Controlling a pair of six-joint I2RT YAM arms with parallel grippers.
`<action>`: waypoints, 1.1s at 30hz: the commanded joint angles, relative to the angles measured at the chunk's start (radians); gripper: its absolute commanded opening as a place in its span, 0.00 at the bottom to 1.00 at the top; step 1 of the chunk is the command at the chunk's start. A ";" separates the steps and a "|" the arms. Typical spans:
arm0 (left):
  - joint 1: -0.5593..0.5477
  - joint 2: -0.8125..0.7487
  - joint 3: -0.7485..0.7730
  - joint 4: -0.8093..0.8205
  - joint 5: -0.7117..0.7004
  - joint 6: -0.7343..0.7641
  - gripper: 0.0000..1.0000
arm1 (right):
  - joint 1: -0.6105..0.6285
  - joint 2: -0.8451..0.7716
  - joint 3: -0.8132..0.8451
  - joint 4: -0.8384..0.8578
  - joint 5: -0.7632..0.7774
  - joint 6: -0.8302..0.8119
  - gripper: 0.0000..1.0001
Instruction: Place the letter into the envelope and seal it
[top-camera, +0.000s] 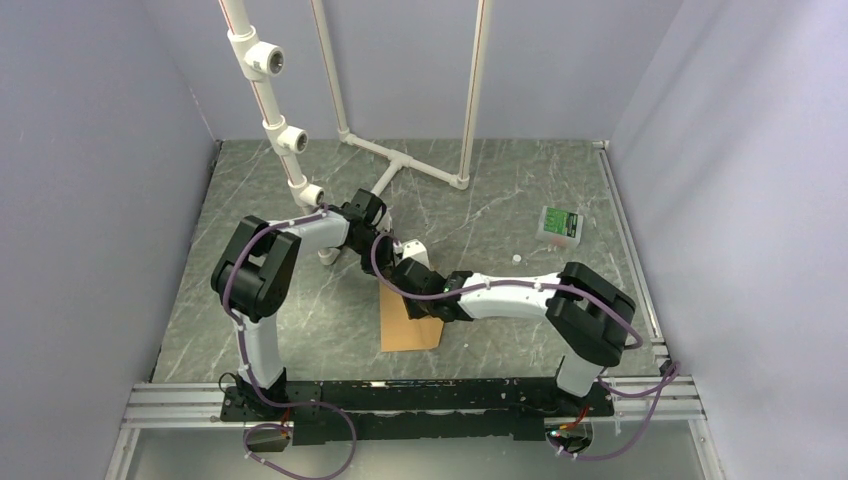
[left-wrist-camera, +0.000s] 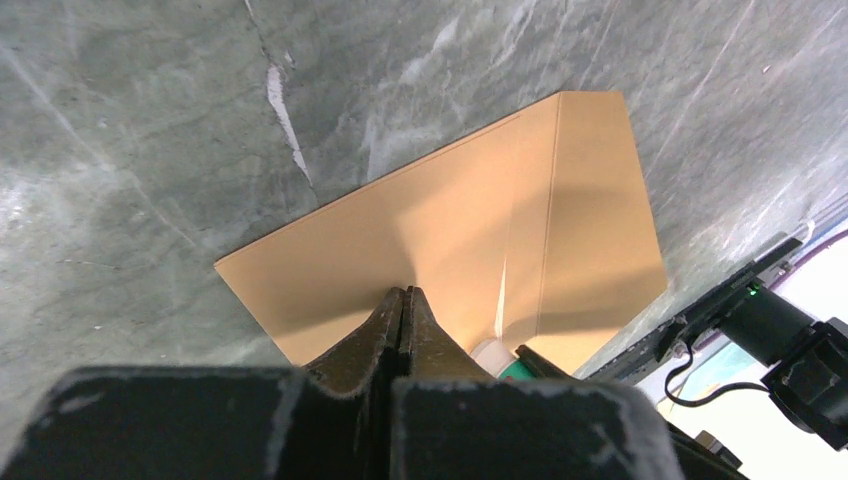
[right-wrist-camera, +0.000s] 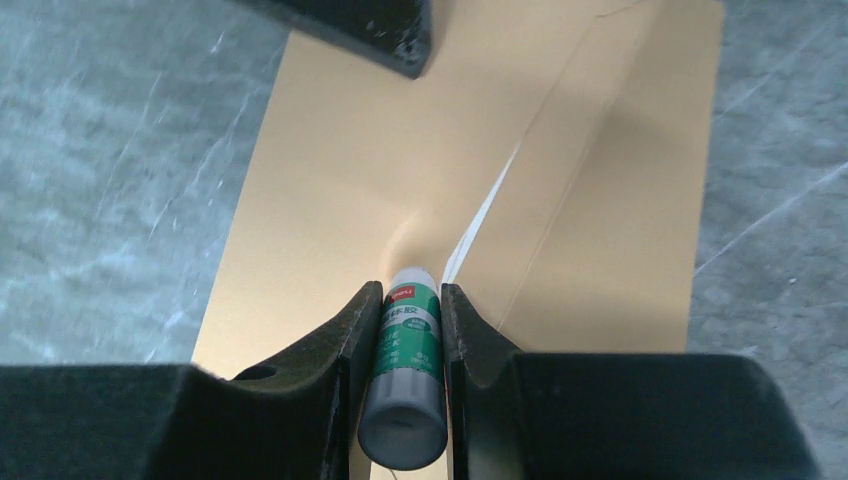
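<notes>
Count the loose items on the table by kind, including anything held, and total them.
Envelope: 1
Glue stick, held in the right hand: 1
Green-and-white box: 1
Small white piece: 1
Total: 4

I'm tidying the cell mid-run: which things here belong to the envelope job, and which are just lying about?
Job: envelope; glue stick, held in the right gripper; left gripper, shut over the envelope.
Lying about: green-and-white box; small white piece near it.
</notes>
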 joint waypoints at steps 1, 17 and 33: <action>-0.020 0.086 -0.065 -0.100 -0.043 0.037 0.02 | 0.025 -0.028 -0.038 -0.071 -0.099 -0.020 0.00; -0.020 0.091 -0.066 -0.104 -0.048 0.039 0.02 | -0.059 0.126 0.097 -0.109 0.109 -0.002 0.00; -0.020 0.089 -0.062 -0.103 -0.049 0.039 0.02 | 0.048 0.023 -0.036 -0.075 -0.076 -0.082 0.00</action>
